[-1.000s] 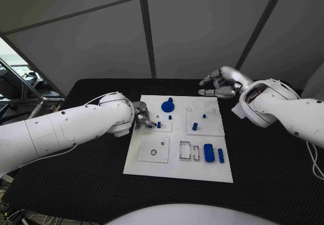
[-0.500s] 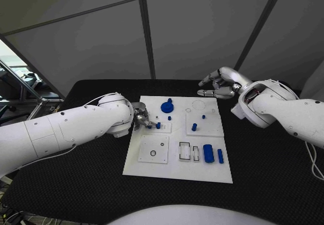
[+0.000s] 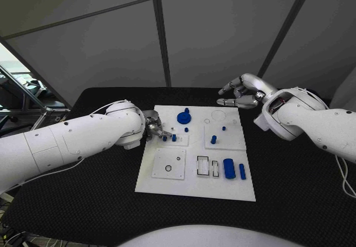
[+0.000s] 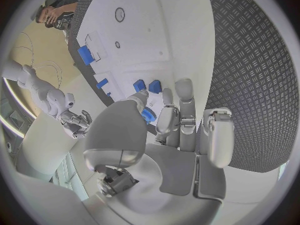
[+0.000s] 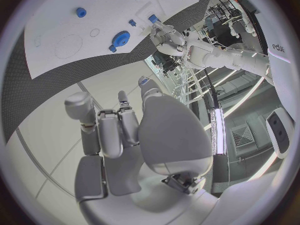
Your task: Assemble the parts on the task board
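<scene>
Black textured table (image 3: pixel 89 206) carries the white task board (image 3: pixel 196 154) at its middle, with grey panel walls behind.

From the head view, the left robot hand (image 3: pixel 157 128) sits at the board's left edge, its fingers bunched over a small blue peg (image 3: pixel 164 138); a second small peg (image 3: pixel 174 137) stands just beside it on the same raised square. The left wrist view adds what the head view hides: nothing is pinched between thumb and a fingertip, while the other fingers (image 4: pixel 185 110) reach straight out above the board, with two blue pegs (image 4: pixel 146 86) just past them.

The right robot hand (image 3: pixel 241 92) hovers off the far right corner of the board, above the black table and touching nothing. The right wrist view shows its fingers (image 5: pixel 112 130) loosely bent with nothing in them, a part-open pose that the head view also shows.

On the board, the head view lays out the rest: a round blue knob (image 3: pixel 184 117) near the far edge, a blue peg (image 3: pixel 213 139) on the right-hand square, and two long blue blocks (image 3: pixel 230 168) side by side near the front right, beside empty rectangular slots (image 3: pixel 203 165). The right wrist view shows the knob (image 5: pixel 120 39) from the far side.
</scene>
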